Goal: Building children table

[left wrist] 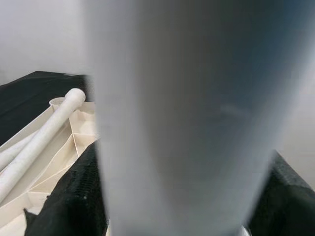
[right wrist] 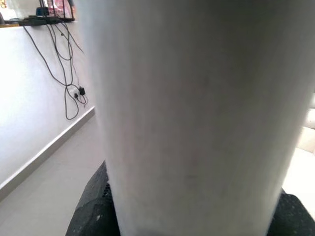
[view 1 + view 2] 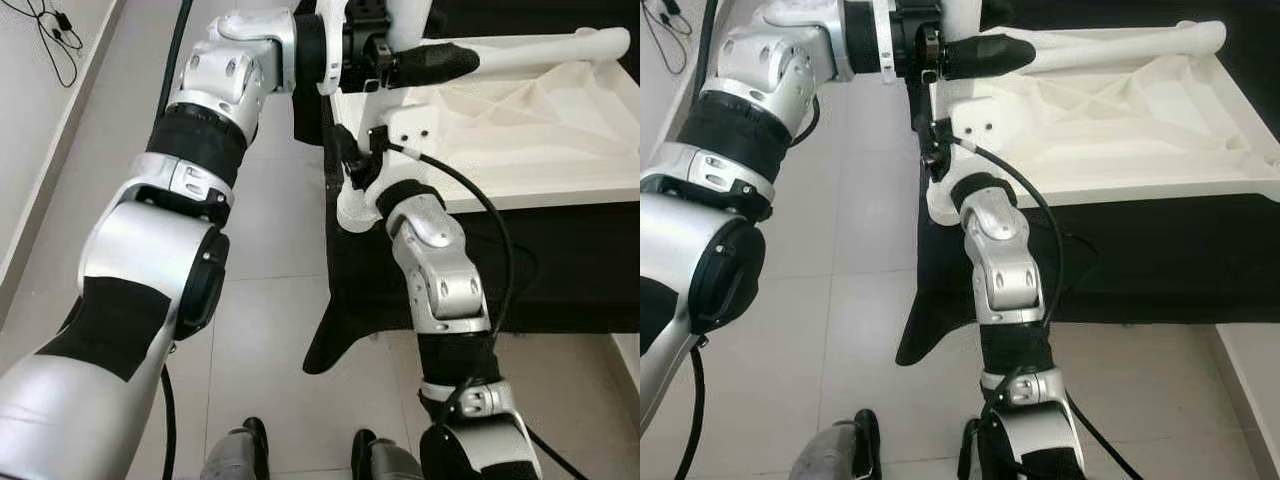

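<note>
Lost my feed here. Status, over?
Left gripper and right gripper both clamped on upright white leg. Tabletop upside down on black cloth. Nothing blocking.

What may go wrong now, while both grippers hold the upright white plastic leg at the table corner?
1. The left gripper and right gripper both clamp the upright white plastic leg; uneven pushing may tilt it in its socket.
2. The upturned white plastic table lies near the edge of the black cloth, so it might slide off.
3. The black cable could snag.
</note>
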`<state>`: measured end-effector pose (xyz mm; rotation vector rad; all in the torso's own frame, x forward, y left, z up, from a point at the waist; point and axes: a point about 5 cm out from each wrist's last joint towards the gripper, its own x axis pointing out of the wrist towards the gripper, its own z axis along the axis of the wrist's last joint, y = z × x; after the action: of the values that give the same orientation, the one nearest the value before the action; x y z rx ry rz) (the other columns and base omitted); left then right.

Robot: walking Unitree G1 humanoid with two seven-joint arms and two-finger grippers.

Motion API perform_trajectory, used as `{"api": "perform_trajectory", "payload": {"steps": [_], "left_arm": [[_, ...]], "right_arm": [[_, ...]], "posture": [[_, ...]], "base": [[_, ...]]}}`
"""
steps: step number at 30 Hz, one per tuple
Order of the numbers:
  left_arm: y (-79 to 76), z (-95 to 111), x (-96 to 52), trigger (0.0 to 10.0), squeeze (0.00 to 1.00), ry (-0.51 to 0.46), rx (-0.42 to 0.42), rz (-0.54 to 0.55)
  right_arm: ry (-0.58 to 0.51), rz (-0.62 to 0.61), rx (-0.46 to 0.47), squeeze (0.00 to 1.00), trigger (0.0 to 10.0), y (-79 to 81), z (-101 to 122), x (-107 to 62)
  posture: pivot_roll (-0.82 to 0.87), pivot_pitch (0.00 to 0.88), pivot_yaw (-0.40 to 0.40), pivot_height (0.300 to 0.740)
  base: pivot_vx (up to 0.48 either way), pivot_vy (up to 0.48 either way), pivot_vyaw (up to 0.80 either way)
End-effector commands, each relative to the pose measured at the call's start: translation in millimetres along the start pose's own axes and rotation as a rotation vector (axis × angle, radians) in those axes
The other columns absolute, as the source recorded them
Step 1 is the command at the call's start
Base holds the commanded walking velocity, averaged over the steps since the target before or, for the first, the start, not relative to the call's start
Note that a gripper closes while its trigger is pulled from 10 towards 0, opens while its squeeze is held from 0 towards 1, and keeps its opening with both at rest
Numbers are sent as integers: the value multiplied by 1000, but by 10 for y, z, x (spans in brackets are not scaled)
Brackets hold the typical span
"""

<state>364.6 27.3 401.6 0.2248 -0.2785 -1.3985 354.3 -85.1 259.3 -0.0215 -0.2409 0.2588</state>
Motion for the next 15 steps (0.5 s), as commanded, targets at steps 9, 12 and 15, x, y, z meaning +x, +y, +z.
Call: {"api": "perform_trajectory", "payload": {"steps": [9,12,15], "left_arm": [[-16,-6,11,0,0,35,30,-30],[-23,8,27,0,0,40,48,-38],[-24,16,32,0,0,40,51,-39]], "right_arm": [[264,-96,70,0,0,80,-457,-217],[265,-121,72,0,0,67,-428,-255],[262,-122,71,0,0,57,-425,-243]], "posture": [[71,279,4,740],[72,276,10,740],[72,275,12,740]], "base": [[0,0,0],[0,0,0],[0,0,0]]}}
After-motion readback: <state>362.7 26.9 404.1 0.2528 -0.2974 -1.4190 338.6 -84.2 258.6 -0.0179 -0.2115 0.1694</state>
